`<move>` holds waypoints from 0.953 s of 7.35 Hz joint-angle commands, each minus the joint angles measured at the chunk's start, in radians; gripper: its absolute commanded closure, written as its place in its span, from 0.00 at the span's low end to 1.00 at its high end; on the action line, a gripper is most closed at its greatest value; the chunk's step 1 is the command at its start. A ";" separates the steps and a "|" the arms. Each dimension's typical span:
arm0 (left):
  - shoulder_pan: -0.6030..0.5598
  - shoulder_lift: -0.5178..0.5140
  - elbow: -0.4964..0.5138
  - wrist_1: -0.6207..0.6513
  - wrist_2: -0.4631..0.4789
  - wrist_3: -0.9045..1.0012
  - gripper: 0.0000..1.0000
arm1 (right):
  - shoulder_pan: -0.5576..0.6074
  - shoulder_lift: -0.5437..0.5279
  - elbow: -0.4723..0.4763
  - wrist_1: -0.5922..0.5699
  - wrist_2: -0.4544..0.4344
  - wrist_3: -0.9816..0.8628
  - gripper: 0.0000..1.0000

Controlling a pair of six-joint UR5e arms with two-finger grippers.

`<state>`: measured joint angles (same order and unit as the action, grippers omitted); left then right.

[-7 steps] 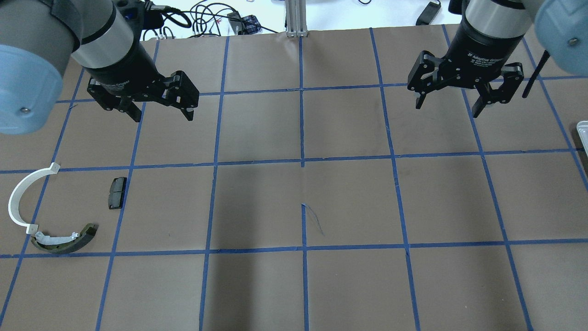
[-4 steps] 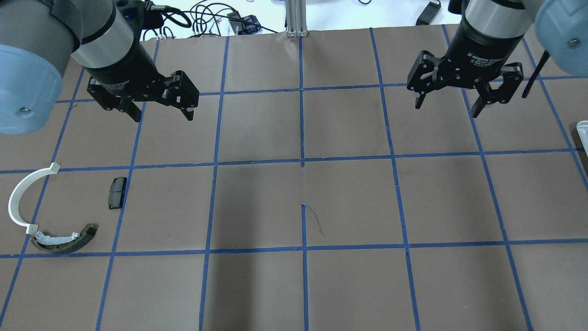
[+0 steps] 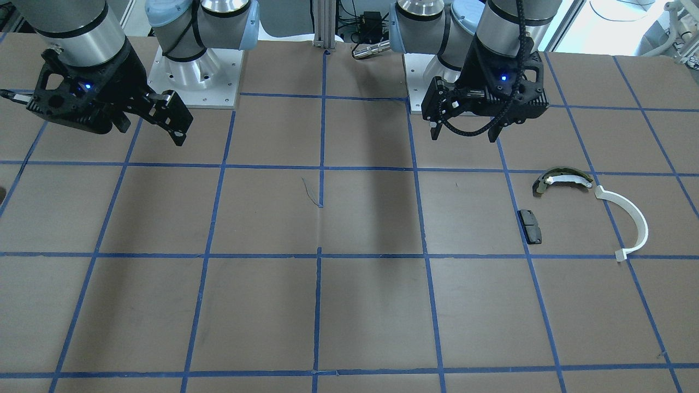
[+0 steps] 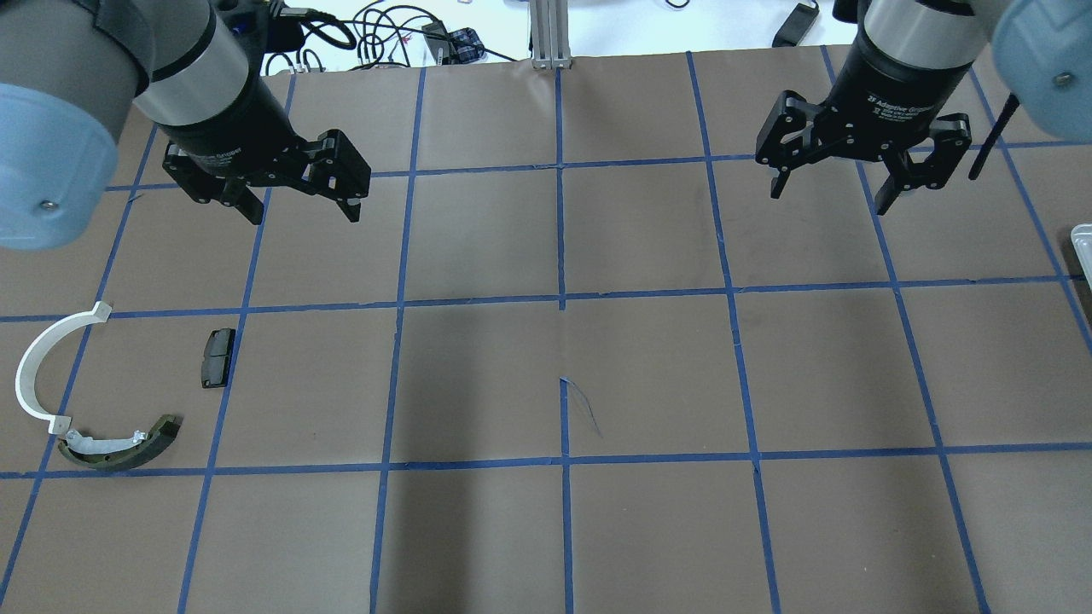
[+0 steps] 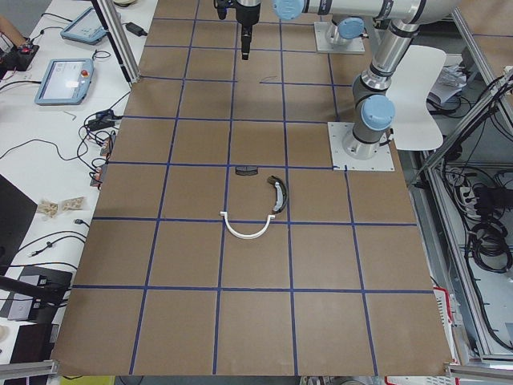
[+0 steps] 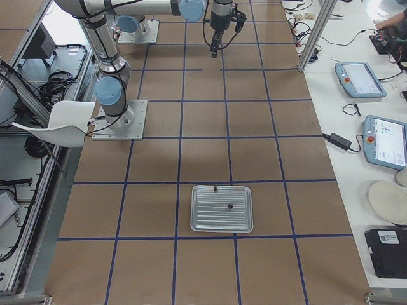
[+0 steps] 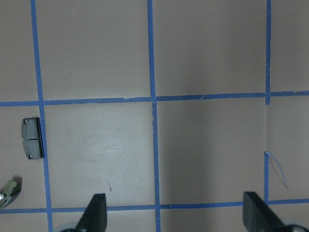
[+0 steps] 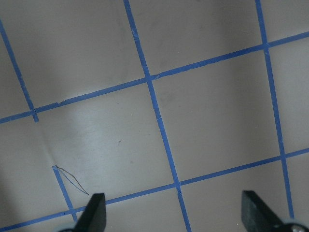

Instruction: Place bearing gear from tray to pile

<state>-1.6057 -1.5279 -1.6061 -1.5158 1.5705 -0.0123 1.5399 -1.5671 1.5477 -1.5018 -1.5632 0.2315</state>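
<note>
The pile lies at the table's left: a white C-shaped arc [image 4: 34, 358], an olive-and-white curved shoe [image 4: 119, 445] and a small black pad [image 4: 217, 358]. They also show in the front view as the arc [image 3: 631, 221], the shoe [image 3: 562, 179] and the pad [image 3: 529, 226]. A metal tray [image 6: 206, 219] sits at the table's right end and holds two small dark parts [image 6: 229, 206], too small to identify. My left gripper [image 4: 304, 217] is open and empty, high above the table behind the pile. My right gripper [image 4: 827, 203] is open and empty, far from the tray.
The table is brown with a blue tape grid. Only a corner of the tray [image 4: 1082, 239] shows at the overhead view's right edge. Cables and a metal post [image 4: 550, 34] stand beyond the far edge. The left wrist view shows the pad [image 7: 31, 137].
The right gripper has not moved. The left gripper and the pile have not moved.
</note>
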 commanded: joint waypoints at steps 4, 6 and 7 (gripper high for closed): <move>0.001 0.000 0.000 0.000 -0.003 0.000 0.00 | -0.145 0.007 0.003 0.003 0.000 -0.012 0.00; 0.001 0.000 0.000 0.000 -0.004 0.000 0.00 | -0.289 0.009 0.003 -0.001 -0.003 -0.115 0.00; 0.000 0.000 0.000 0.000 0.000 0.000 0.00 | -0.352 0.031 0.003 -0.011 -0.012 -0.244 0.00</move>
<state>-1.6047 -1.5278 -1.6061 -1.5156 1.5678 -0.0123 1.2701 -1.5536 1.5508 -1.5020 -1.5670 0.1211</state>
